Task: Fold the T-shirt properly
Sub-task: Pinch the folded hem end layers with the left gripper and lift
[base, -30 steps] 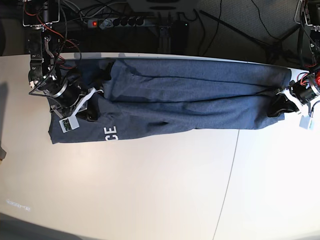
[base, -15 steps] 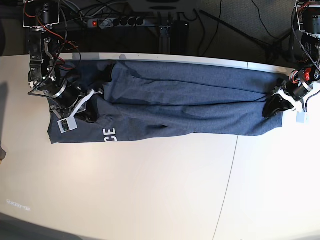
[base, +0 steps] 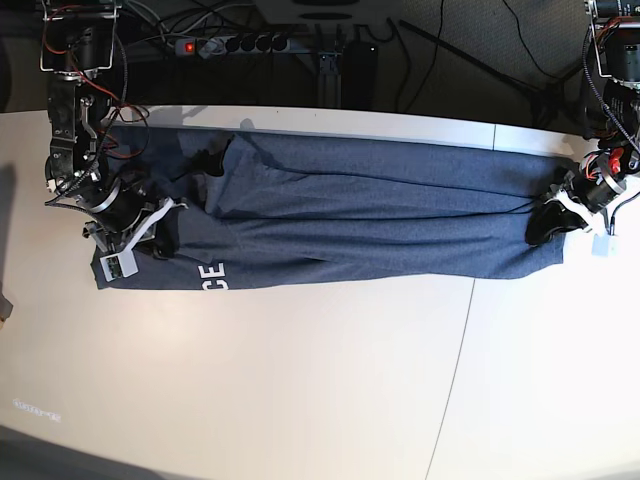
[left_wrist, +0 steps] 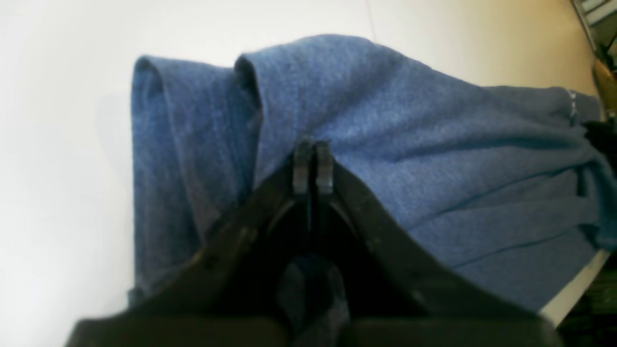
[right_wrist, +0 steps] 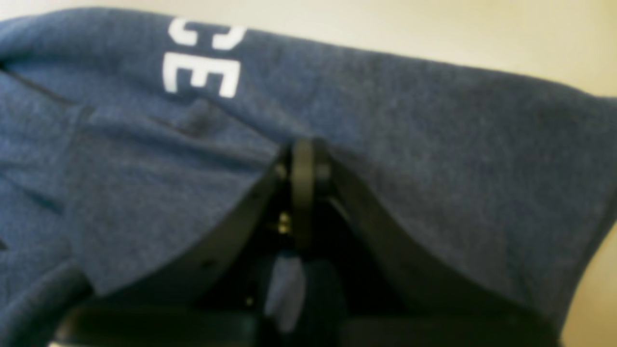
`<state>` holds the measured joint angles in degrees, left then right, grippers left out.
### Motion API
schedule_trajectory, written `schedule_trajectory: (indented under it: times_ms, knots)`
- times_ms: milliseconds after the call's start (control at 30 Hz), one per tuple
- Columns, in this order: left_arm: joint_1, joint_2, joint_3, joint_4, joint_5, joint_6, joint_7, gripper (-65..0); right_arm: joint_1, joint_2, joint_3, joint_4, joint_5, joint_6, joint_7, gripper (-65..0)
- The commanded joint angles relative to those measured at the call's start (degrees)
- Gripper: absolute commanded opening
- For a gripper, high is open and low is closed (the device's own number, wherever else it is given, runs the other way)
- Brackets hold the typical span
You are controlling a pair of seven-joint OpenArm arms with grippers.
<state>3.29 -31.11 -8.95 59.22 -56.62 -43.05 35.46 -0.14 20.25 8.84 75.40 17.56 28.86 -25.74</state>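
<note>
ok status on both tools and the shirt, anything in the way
Left tool and right tool both shut, fingertips at the cloth; blue-grey cotton T-shirt lying wide, creased, partly folded; no obstruction seen.

Bright, pale light is washing over the worktop (base: 260, 380) in the base view, whitening toward its right edge and yellowing toward its left. Both wrist views are staying soft, the dark fingertips (left_wrist: 313, 164) blurring in the left one and grain speckling the cloth (right_wrist: 409, 120) in the right.
</note>
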Motion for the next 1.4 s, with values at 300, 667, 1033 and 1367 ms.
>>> schedule_trajectory:
  times_ms: [300,667,1033,1367]
  knots:
    - [-0.42,-5.33,-6.86,11.41,-7.82,3.05,11.19,-38.6,0.44,0.98,0.52,-0.76,-1.95,4.20,-2.40,-65.0]
    - [3.61,-9.49,-8.70,11.56,-7.37,3.05,13.03,-31.3,0.44,0.83,0.50,-0.76,0.11,4.20,-3.78,-65.0]
    - [3.54,-8.68,-8.63,0.98,-13.11,3.05,12.87,-31.3,0.42,0.83,0.50,-0.76,0.48,4.22,-4.94,-65.0]
    - [3.54,-7.67,-8.63,0.76,-11.34,3.05,9.44,-31.3,0.42,0.83,0.50,-0.76,0.48,4.22,-4.96,-65.0]
